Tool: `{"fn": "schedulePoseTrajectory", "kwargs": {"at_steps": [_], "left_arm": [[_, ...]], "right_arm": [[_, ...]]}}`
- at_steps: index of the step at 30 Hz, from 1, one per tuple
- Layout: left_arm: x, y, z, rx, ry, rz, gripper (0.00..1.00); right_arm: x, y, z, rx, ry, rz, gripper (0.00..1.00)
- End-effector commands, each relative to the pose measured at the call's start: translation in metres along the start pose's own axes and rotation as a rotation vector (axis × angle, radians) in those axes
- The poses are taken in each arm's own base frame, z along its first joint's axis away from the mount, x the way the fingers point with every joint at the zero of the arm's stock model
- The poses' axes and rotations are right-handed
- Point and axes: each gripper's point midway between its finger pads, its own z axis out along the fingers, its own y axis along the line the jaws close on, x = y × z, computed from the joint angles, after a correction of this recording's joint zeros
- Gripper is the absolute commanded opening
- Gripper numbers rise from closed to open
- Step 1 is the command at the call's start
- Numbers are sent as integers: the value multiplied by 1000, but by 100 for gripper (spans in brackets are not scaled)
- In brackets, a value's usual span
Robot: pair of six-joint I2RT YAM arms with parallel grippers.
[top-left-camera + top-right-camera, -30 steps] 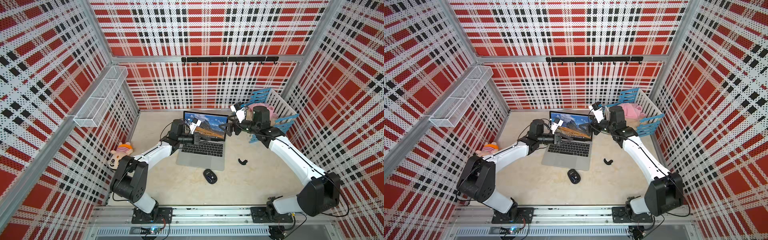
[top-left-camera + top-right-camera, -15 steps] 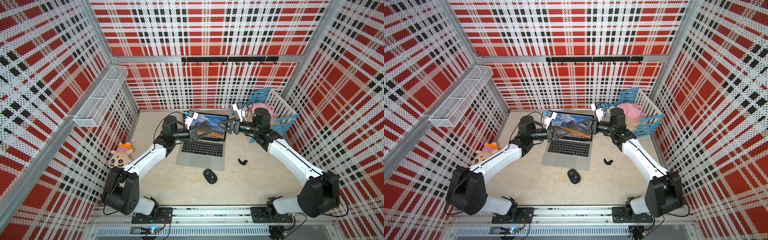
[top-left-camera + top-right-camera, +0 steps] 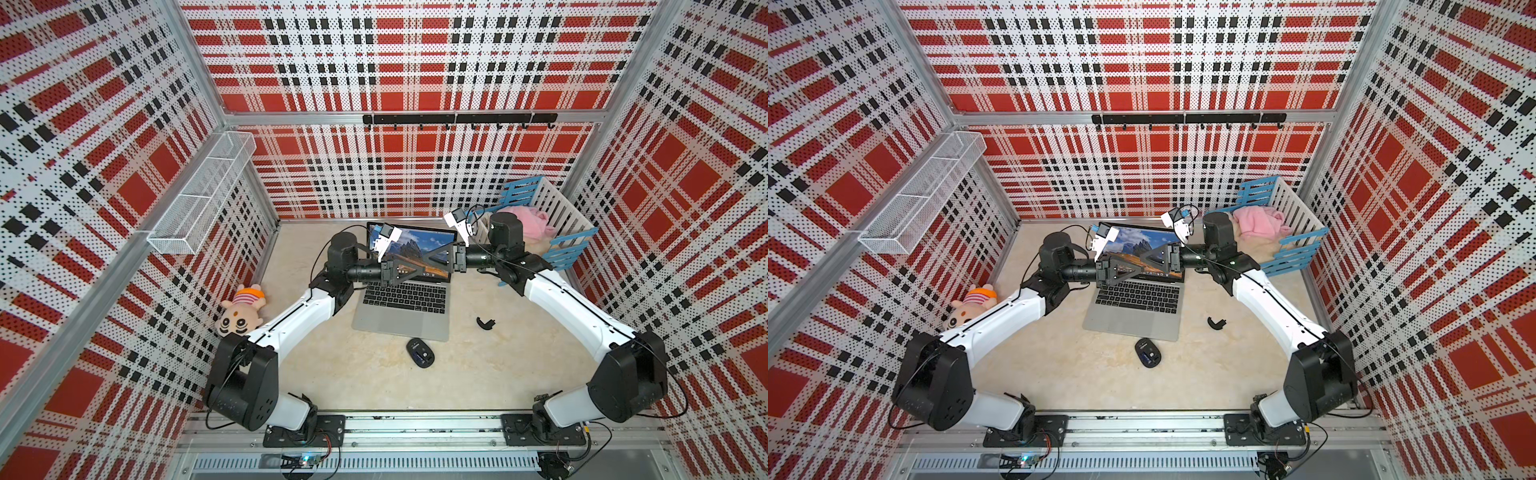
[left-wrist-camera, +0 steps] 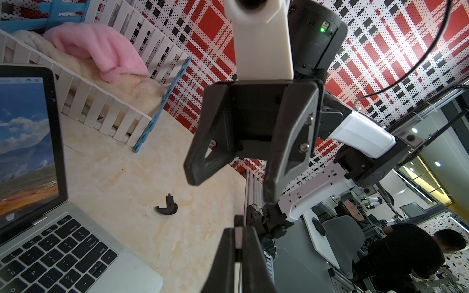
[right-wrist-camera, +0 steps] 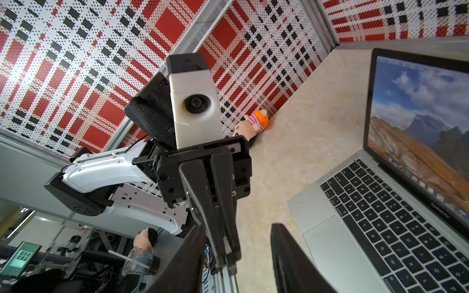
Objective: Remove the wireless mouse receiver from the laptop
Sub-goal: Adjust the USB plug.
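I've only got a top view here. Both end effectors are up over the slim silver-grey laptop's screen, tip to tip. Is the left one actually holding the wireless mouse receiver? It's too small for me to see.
Observer: It looks so. In the left wrist view, a tiny black nub on a pale metal stub, likely the wireless mouse receiver, is pinched at the tip of the shut black left end effector.
Operator: Is the right one placed to take it?
Observer: Seemingly. The black right end effector has its jaws apart, and in the right wrist view the left tip shows in the gap between its fingers.
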Motion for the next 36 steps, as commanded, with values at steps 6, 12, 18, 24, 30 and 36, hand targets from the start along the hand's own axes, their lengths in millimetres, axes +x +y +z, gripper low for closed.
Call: {"fn": "schedulePoseTrajectory", "kwargs": {"at_steps": [6, 12, 18, 24, 30, 36], "left_arm": [[-11, -11, -9, 16, -21, 61, 0], [-13, -12, -16, 10, -30, 65, 0], [-11, -12, -16, 10, -29, 64, 0], [-9, -15, -15, 24, -19, 67, 0], [-8, -16, -16, 26, -17, 66, 0], [-6, -16, -15, 29, -13, 62, 0]], "right_arm": [[10, 7, 3, -38, 41, -1, 37], [16, 10, 2, -46, 52, 7, 34], [22, 16, 10, -78, 78, 3, 33], [20, 19, 15, -94, 74, -2, 33], [21, 21, 16, -100, 75, -8, 24], [21, 20, 17, -101, 70, -7, 16]]}}
